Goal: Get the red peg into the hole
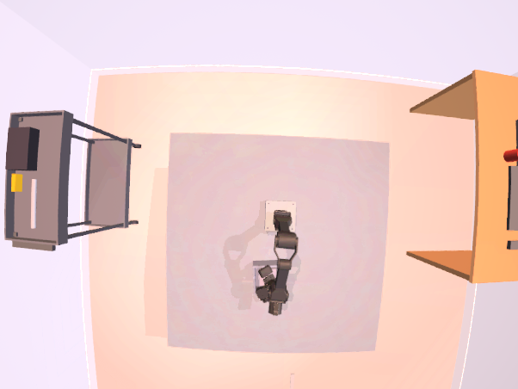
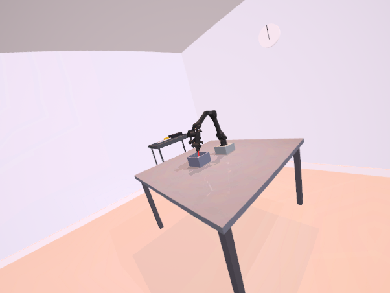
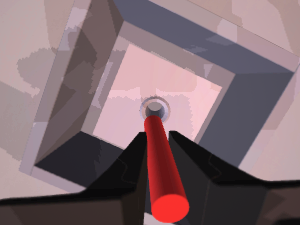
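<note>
My gripper (image 2: 198,151) (image 3: 157,137) is shut on the red peg (image 2: 198,153) (image 3: 162,169). The peg is roughly upright, its lower end pointing down into the open grey-blue box (image 2: 194,161) (image 3: 265,114) (image 1: 265,262). In the wrist view the pink plate (image 3: 137,69) at the box's bottom shows a round hole (image 3: 155,106). The peg's lower end appears just beside the hole's near edge and above it; the exact gap cannot be told. The fingertips are over the box, near its rim height. The arm hides much of the box in the top view.
The box stands on the grey table (image 1: 344,194) (image 2: 246,175). The arm's pale base block (image 1: 268,206) (image 2: 221,150) stands behind the box. The box's four walls surround the plate. A cart (image 1: 52,172) with several items stands away from the table.
</note>
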Tool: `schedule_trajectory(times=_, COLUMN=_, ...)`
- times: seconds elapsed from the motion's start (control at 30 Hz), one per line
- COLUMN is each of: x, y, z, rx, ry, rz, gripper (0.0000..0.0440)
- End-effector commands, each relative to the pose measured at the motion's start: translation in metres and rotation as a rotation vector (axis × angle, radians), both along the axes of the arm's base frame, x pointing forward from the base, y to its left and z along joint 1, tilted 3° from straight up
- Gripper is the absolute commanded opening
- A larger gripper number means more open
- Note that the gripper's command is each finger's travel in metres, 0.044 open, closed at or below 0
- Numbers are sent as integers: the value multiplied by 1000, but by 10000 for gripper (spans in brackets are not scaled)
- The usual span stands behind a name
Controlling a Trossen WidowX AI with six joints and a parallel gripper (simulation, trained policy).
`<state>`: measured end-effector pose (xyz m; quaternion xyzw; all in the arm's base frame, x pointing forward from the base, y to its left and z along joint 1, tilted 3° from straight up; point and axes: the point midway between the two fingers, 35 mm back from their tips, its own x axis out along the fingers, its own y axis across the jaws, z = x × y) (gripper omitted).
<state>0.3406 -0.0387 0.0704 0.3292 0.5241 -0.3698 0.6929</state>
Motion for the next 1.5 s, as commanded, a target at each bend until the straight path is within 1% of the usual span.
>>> schedule_trajectory(times=0.0, x=2, y=-2, z=-12, rx=9, ry=20, rz=6, gripper=26)
schedule_trajectory(times=0.13, x=3, y=-6, z=-25, rx=10, ry=48, rz=19, gripper=118)
schedule_trajectory(times=0.17, x=3, y=-7, z=-28, rx=9, ry=59, rz=25, gripper=135)
schedule_trajectory(times=0.27, x=9, y=-10, z=-31, rx=8, ry=65, rz=28, gripper=150)
schedule_trajectory(times=0.37, x=18, y=-15, z=-31, rx=3, ry=57, rz=35, gripper=225)
schedule_trajectory(times=0.7, x=43, y=-34, z=-28, rx=-27, ry=43, rz=58, gripper=407)
schedule_trajectory(times=0.73, x=47, y=-36, z=-28, rx=-31, ry=31, rz=58, gripper=431)
schedule_trajectory(times=0.77, x=50, y=-39, z=-26, rx=-37, ry=21, rz=56, gripper=440)
schedule_trajectory(times=1.2, x=77, y=-81, z=-7, rx=-111, ry=-88, rz=5, gripper=440)
schedule_trajectory(times=1.47, x=81, y=-85, z=-5, rx=-115, ry=-102, rz=1, gripper=440)
